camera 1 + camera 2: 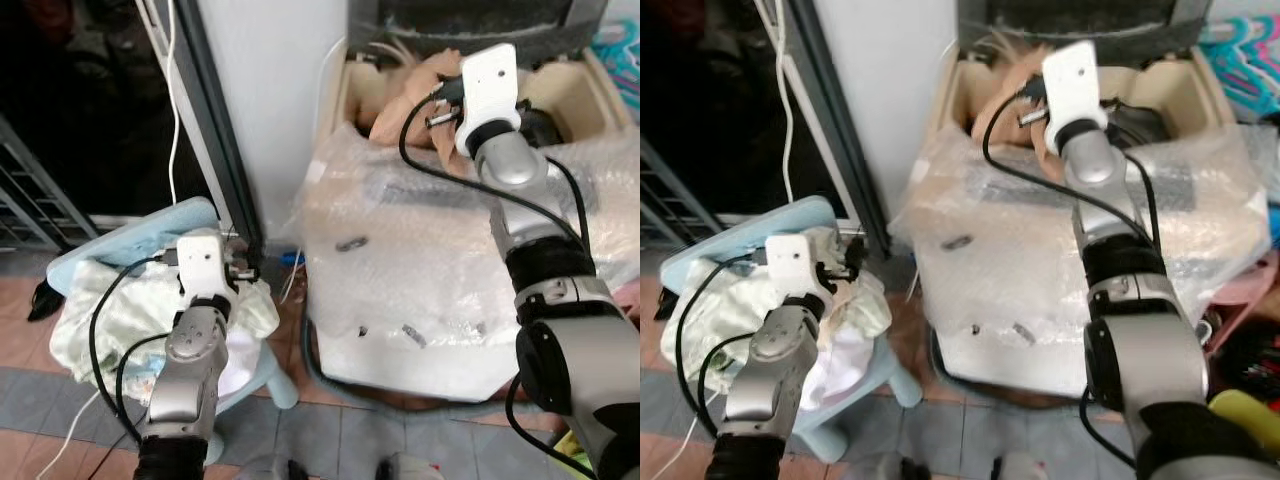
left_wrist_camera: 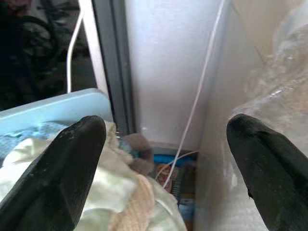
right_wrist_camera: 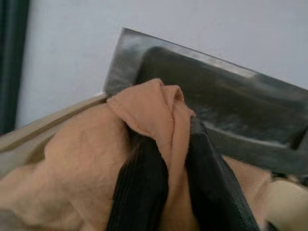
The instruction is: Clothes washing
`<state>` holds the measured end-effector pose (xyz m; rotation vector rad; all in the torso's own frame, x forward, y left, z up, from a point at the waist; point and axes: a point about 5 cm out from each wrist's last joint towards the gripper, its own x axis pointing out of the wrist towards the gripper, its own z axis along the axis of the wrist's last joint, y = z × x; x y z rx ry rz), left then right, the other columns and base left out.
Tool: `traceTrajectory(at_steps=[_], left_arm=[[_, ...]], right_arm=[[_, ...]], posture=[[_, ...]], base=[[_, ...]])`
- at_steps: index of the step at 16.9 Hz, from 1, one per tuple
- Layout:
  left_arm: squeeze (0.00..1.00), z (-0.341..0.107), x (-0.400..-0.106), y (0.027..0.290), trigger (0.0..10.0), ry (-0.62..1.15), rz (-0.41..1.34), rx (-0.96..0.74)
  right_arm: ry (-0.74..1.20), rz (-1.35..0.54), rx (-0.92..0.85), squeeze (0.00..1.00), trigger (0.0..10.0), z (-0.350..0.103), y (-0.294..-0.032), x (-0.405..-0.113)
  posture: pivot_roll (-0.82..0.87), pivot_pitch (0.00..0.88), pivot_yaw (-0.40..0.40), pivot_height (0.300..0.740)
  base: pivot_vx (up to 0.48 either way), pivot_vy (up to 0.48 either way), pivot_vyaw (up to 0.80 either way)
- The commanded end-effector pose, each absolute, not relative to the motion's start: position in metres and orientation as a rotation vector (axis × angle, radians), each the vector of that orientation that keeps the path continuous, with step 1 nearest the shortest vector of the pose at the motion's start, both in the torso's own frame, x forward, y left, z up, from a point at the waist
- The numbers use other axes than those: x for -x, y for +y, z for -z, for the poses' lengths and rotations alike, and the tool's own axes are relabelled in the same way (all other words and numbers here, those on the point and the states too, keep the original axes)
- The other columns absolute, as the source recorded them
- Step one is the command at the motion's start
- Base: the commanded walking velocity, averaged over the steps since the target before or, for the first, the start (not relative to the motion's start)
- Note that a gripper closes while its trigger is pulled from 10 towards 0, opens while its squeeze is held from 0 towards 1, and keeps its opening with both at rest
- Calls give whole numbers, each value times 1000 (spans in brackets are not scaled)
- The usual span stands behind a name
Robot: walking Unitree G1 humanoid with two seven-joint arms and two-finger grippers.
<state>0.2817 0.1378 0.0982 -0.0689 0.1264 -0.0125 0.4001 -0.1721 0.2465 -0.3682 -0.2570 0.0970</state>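
A peach-coloured garment point(image 1: 415, 100) hangs over the open top of the washing machine point(image 1: 450, 290), whose body is wrapped in clear plastic. My right gripper point(image 3: 175, 154) is shut on a fold of that peach garment point(image 3: 144, 108), the cloth bunched between the black fingers point(image 3: 139, 187) above the drum opening. My left gripper point(image 2: 166, 159) stands open over a pile of pale green and white clothes point(image 1: 110, 310) heaped on a light blue chair point(image 1: 150, 225) on the floor to the machine's left. Nothing lies between its fingers point(image 2: 62, 163).
A white wall panel with a dark door frame point(image 1: 215, 120) stands between chair and machine. White cables point(image 1: 175, 110) hang along it. The machine's dark lid point(image 3: 211, 91) is raised behind the garment. Coloured hangers point(image 1: 1245, 60) lie at far right. Tiled floor point(image 1: 330, 430) in front.
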Motion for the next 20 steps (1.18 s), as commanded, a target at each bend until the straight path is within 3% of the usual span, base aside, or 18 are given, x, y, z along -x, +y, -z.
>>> traceTrajectory(at_steps=[1,2,7,8,12,20], left_arm=[[0,-98,-283,138,10000,133,21,58],[0,-98,-284,138,10000,132,26,55],[0,-98,-283,140,10000,133,11,46],[0,-98,-282,143,10000,136,0,40],[0,-99,-282,143,10000,135,-2,26],[0,-99,-285,144,10000,134,-25,-5]], right_arm=[[-228,-120,341,0,10000,-239,-170,-395],[-195,-100,291,1000,10000,-224,-174,-386],[-270,-47,353,1000,10000,-207,-170,-359],[-330,-67,369,1000,10000,-200,-159,-337],[-363,-128,361,1000,10000,-194,-142,-311],[-360,-207,380,1000,10000,-184,-133,-284]], posture=[[-114,8,93,740],[-112,8,92,740],[-100,6,85,740],[-96,7,86,740],[-99,10,87,740],[-98,16,89,740]], base=[[0,0,0],[0,0,0],[0,0,0],[0,0,0],[0,0,0],[0,0,0]])
